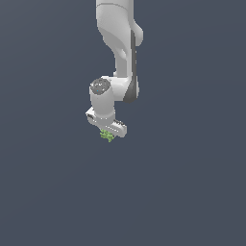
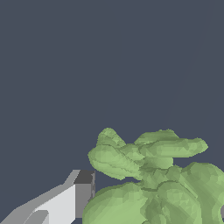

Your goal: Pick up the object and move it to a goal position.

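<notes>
The object (image 1: 106,136) is a tiny light-green, lumpy, jagged-edged thing that pokes out just below the white gripper (image 1: 109,130) in the exterior view. In the wrist view the object (image 2: 153,175) fills the space between the fingers. One grey-tipped finger (image 2: 83,192) presses against its side, and the other finger barely shows at the picture's edge. The gripper (image 2: 153,194) is shut on the object. I cannot tell whether the object is touching the floor or lifted off it.
The white arm (image 1: 120,43) reaches in from the top of the exterior view. A plain dark blue-grey floor (image 1: 192,182) surrounds it on all sides. No goal marker shows in either view.
</notes>
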Available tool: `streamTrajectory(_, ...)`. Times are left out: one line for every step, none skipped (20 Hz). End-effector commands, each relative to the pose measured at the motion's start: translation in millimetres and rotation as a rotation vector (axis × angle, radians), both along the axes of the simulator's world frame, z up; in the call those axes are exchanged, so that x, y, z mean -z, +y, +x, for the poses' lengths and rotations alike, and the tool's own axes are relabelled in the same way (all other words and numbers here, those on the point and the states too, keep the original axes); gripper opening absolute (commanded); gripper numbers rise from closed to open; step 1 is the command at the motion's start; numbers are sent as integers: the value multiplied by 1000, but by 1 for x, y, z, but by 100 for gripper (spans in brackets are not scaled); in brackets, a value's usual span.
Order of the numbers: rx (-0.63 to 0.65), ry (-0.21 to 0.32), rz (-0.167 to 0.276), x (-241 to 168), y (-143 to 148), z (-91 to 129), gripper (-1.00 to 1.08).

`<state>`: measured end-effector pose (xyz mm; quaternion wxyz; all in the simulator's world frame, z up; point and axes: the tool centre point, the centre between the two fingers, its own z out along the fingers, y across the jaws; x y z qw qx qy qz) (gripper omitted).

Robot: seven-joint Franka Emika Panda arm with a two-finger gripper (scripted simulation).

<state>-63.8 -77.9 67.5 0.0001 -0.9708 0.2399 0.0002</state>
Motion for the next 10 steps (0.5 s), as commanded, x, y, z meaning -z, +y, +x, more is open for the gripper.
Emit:
streamTrajectory(-1,0,0,-3,-13,-12,-100)
streamTrajectory(-1,0,0,-4,-18,-16,-100)
streamTrajectory(-1,0,0,-5,-22,-20,-100)
streamTrajectory(-1,0,0,-6,-26,-23,-100)
streamTrajectory(-1,0,0,-6,-29,-26,-100)
streamTrajectory(-1,0,0,-7,-32,-28,-100)
streamTrajectory(-1,0,0,-7,-35,-30,-100)
streamTrajectory(-1,0,0,-8,-37,-31,-100)
streamTrajectory(-1,0,0,-8,-38,-32,-100)
streamTrajectory(-1,0,0,-8,-39,-33,-100)
